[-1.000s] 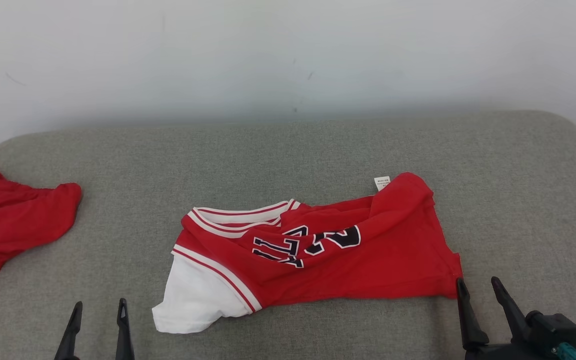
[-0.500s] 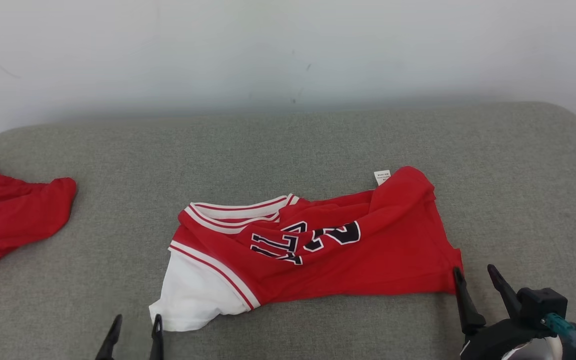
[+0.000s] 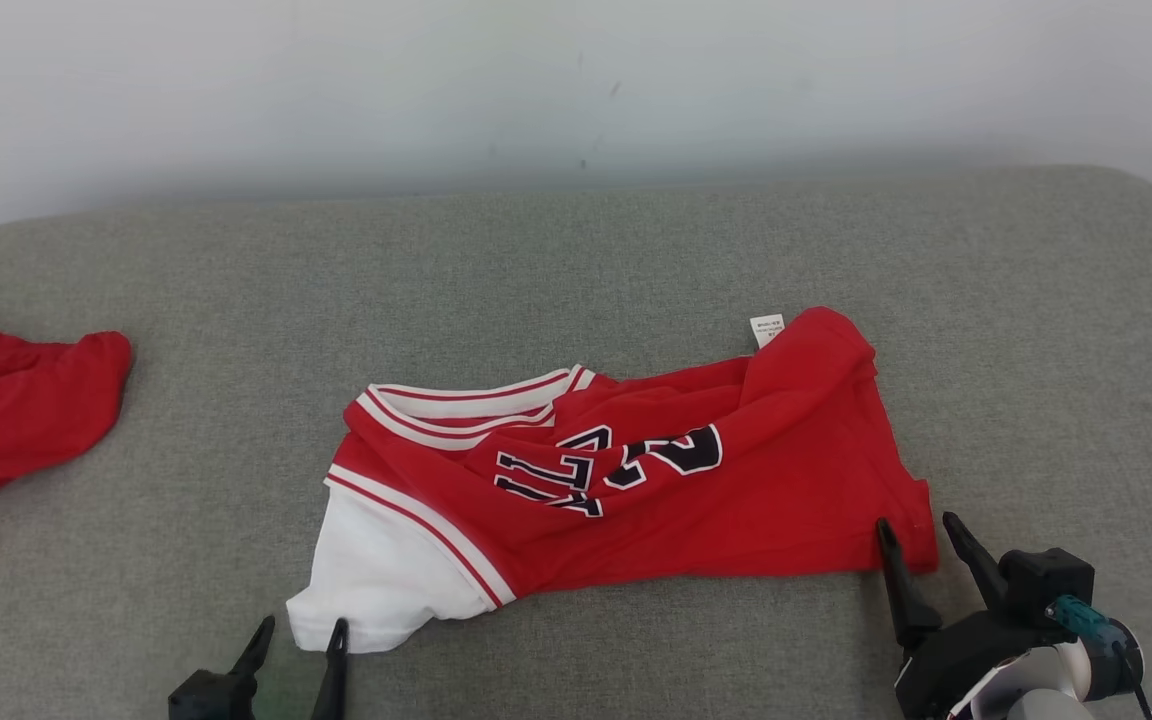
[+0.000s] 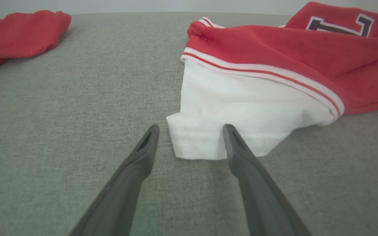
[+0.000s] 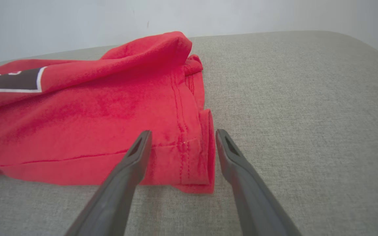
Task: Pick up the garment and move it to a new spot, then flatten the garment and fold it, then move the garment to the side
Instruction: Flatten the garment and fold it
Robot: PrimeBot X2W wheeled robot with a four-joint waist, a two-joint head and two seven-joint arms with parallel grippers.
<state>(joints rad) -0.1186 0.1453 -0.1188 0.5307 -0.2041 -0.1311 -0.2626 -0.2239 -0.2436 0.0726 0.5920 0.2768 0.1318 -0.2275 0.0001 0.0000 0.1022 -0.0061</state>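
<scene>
**Left gripper**, at the lower left of the head view: its 2 long dark fingers are spread with the jaws open. The tips point up the view and lean slightly right, and a dark base shows at the bottom edge.

**Right gripper**, at the lower right: its 2 fingers are likewise spread with the jaws open. They lean up and to the left from a black wrist housing, with a pale forearm behind it.
</scene>
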